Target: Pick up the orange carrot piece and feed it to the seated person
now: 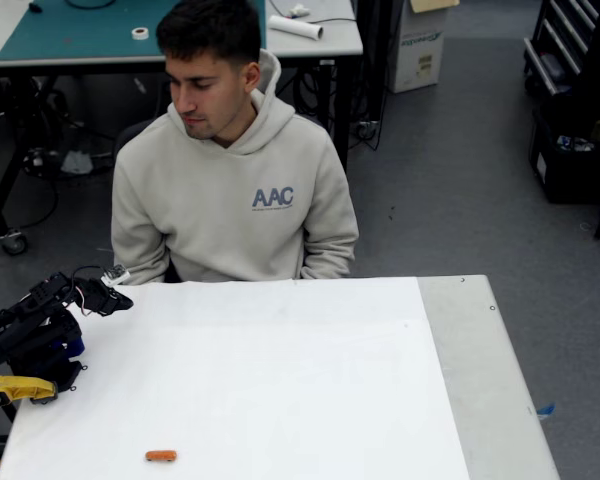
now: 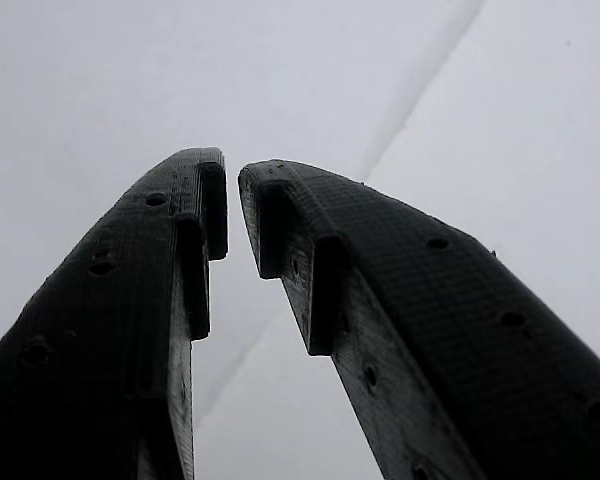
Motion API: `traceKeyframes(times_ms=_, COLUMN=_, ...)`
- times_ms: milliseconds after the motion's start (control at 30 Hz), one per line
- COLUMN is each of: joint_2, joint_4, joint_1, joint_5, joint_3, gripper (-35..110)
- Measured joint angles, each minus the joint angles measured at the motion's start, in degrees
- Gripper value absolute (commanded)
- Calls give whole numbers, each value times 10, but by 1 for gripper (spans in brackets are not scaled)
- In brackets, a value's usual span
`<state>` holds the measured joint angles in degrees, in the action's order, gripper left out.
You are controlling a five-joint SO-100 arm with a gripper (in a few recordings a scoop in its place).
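The orange carrot piece (image 1: pixel 161 456) lies flat on the white table (image 1: pixel 320 370) near its front edge, left of centre. Behind the far edge sits the seated person (image 1: pixel 235 195) in a beige hoodie, head turned down toward the arm. My black arm is folded at the table's left edge, and the gripper (image 1: pixel 118 298) points toward the person's side, well back from the carrot. In the wrist view the gripper (image 2: pixel 232 205) hangs over bare white surface; its fingertips (image 2: pixel 195 200) are almost together with a thin slit between them and nothing held.
A yellow handle (image 1: pixel 18 388) lies at the left edge beside the arm's base. A grey strip (image 1: pixel 480 380) runs along the table's right side. Behind the person stands a desk with a teal mat (image 1: pixel 80 30). Grey floor lies to the right.
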<state>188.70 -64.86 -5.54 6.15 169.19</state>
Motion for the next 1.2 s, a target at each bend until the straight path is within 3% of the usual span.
traceKeyframes(times_ms=33, joint_2=0, joint_4=0, joint_1=-4, joint_5=0, joint_3=0, gripper=-2)
traceKeyframes(times_ms=167, joint_2=-127, joint_4=-2, joint_1=-189, joint_5=3, joint_3=-100, gripper=-2)
traceKeyframes(times_ms=267, joint_2=-359, joint_4=-2, joint_1=-218, joint_5=4, joint_3=-265, gripper=-2)
traceKeyframes(times_ms=367, joint_2=-475, joint_4=-2, joint_1=-226, joint_5=5, joint_3=-303, gripper=-2)
traceKeyframes(times_ms=967, joint_2=-497, joint_4=1, joint_1=-200, joint_5=0, joint_3=-318, gripper=-2)
traceKeyframes(times_ms=1200, joint_2=-507, joint_4=1, joint_1=-266, joint_5=0, joint_3=-329, gripper=-2)
